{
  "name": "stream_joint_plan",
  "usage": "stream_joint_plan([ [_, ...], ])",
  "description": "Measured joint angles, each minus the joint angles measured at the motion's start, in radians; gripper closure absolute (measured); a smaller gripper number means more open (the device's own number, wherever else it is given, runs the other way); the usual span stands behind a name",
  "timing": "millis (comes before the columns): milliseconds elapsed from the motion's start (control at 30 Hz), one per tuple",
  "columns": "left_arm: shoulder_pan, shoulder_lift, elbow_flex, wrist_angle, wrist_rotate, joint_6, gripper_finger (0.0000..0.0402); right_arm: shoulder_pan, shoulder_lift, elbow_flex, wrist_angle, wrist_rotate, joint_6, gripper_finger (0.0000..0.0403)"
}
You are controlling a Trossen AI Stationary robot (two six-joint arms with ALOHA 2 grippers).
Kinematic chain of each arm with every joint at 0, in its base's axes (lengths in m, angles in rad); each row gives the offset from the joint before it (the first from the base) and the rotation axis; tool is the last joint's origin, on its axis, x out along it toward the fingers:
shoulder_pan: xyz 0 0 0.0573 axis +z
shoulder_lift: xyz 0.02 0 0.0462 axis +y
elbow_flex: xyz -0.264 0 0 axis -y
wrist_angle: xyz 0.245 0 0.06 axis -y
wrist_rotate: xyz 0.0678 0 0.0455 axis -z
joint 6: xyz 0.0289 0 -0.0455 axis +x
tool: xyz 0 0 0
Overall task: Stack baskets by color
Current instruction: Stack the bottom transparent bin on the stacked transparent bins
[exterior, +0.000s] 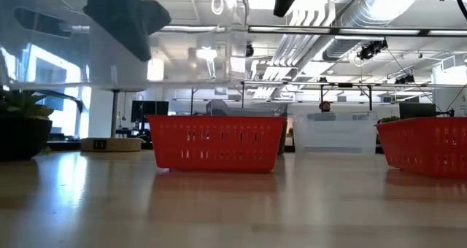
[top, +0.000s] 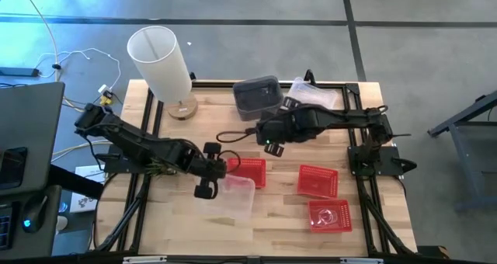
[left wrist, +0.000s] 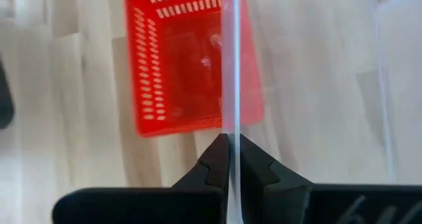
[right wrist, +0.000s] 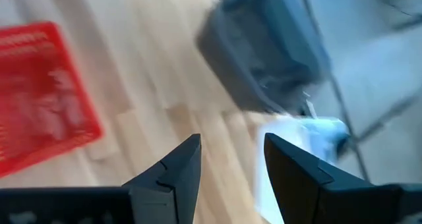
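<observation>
The wooden table (top: 272, 217) carries all items. The white cylindrical lamp (top: 159, 58) stands at its far left corner.

The left arm reaches toward the table's centre. The left gripper (left wrist: 231, 161) has its fingers pressed together on the thin wall of a clear basket (top: 233, 194), which it holds lifted above the tabletop near the front centre. The right arm extends from the right side over the middle. The right gripper (right wrist: 231, 165) hangs with fingers spread apart and nothing between them.

Basket positions:
- the dark grey basket (top: 256, 95) sits at the far edge, centre
- a second clear basket (top: 318, 95) lies just beside it, to the right
- one red basket (top: 250, 171) sits near the centre, just beside the lifted clear one
- a second red basket (top: 318, 180) sits to the right
- a third red basket (top: 329, 215) sits nearer the front, with a clear piece lying inside
</observation>
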Motion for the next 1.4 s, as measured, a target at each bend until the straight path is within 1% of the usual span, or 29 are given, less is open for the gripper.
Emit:
stream_joint_plan([
  [67, 0.013, -0.016, 0.0, -0.009, -0.018, 0.02, 0.0401, 0.01, 0.0, -0.008, -0.039, 0.05, 0.056, 0.0249],
  [133, 0.026, -0.029, 0.001, -0.017, -0.046, 0.037, 0.0401, 0.01, 0.0, -0.012, -0.03, 0.08, 0.088, 0.0249],
  [233, 0.044, -0.038, 0.001, -0.016, -0.121, 0.07, 0.0401, -0.005, 0.0, -0.035, -0.022, 0.078, 0.086, 0.0249],
  [300, 0.061, -0.048, 0.0, -0.036, -0.152, 0.088, 0.0401, -0.021, 0.0, -0.065, -0.036, 0.089, 0.103, 0.0249],
  [433, 0.108, -0.076, -0.001, -0.058, -0.146, 0.105, 0.0401, -0.059, 0.001, -0.125, -0.037, 0.069, 0.096, 0.0249],
  [767, 0.224, -0.167, 0.002, -0.082, -0.152, 0.126, 0.0401, -0.125, 0.0, -0.237, -0.018, 0.085, 0.075, 0.0249],
  [967, 0.308, -0.193, 0.0, -0.115, -0.162, 0.147, 0.0401, -0.159, 0.0, -0.293, 0.033, 0.086, 0.053, 0.0249],
  [1067, 0.343, -0.199, 0.001, -0.12, -0.173, 0.15, 0.0401, -0.182, 0.0, -0.309, 0.079, 0.102, 0.035, 0.0249],
  [1267, 0.4, -0.197, 0.0, -0.138, -0.242, 0.168, 0.0401, -0.223, 0.0, -0.309, 0.176, 0.144, -0.002, 0.0249],
  [1400, 0.431, -0.197, 0.0, -0.137, -0.286, 0.173, 0.0401, -0.251, 0.0, -0.309, 0.228, 0.145, -0.013, 0.0249],
])
